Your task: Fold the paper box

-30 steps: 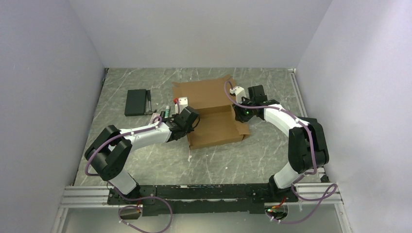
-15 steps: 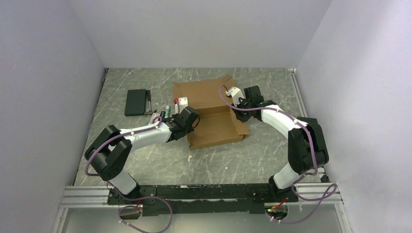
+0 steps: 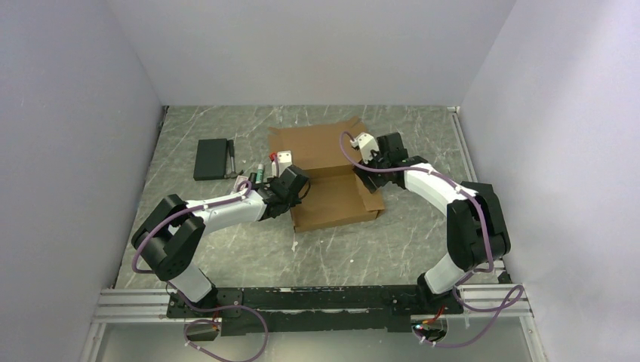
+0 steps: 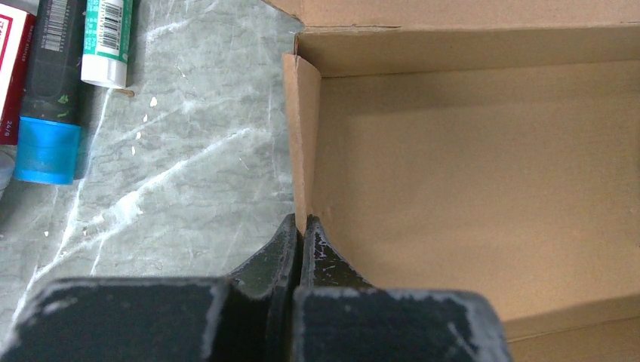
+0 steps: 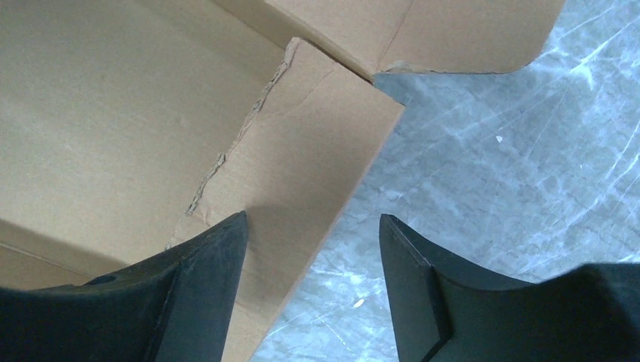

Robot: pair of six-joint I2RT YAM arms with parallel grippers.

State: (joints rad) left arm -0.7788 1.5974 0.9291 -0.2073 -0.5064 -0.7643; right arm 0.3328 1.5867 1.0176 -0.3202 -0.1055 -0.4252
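Both arms [image 3: 226, 210] are white-linked, black-jointed, strung with purple cables [image 3: 136, 256], ending in black claws [image 4: 302, 225].

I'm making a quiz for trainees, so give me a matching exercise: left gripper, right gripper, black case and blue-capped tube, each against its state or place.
1 left gripper
2 right gripper
3 black case
4 blue-capped tube

A open over a flap's edge
B flat on the table, leftmost thing
C shut on the paper box wall
D lying beside a green-and-white tube

Pairs: 1-C, 2-A, 3-B, 4-D.
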